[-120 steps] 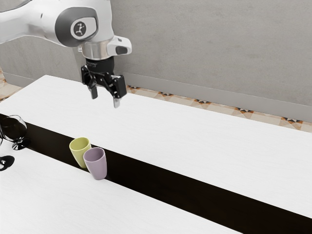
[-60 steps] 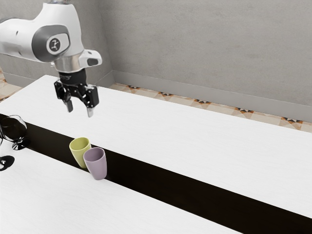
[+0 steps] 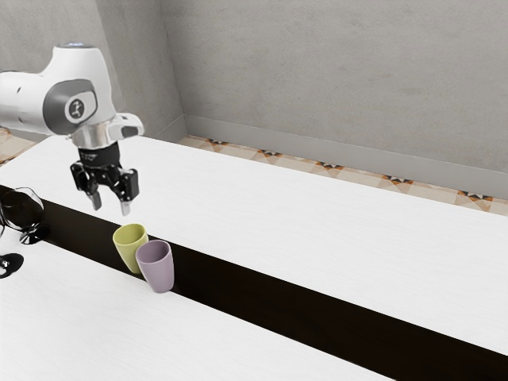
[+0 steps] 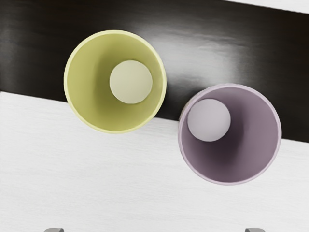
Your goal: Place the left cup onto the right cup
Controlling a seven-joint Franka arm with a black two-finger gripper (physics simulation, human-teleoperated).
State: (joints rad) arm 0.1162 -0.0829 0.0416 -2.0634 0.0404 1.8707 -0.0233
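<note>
Gripper (image 3: pixel 111 205) hangs in the air w/ fingers spread wide and nothing between them, just above the yellow cup (image 3: pixel 129 246) and a bit toward the exterior view's left of it. That cup is the leftward one of the pair, so prob. the one to move. The purple cup (image 3: pixel 155 265) stands just beside it on the exterior view's right, rims nearly meeting. Both sit at the near edge of the dark stripe (image 3: pixel 278 305) across the white table (image 3: pixel 317 222). A wine glass (image 3: pixel 22 208) stands well apart at the exterior view's left. Both cups are upright, mouths up, long axis vertical, and taper narrower toward the base. The wrist view looks straight down into both, w/ pale round bottoms showing. Handling, as a guess: the yellow cup looks like a light, stiff, thin-walled tumbler w/ a smooth and likely slick skin, no handle. It should tip easily if nudged off-centre. Best hold is prob. one finger inside and one outside the wall on the side away from the purple cup, since the gap between rims looks too tight for a finger. Or span the body across the free sides, near the top. Taper means the base should nest into the purple mouth if kept upright.
</note>
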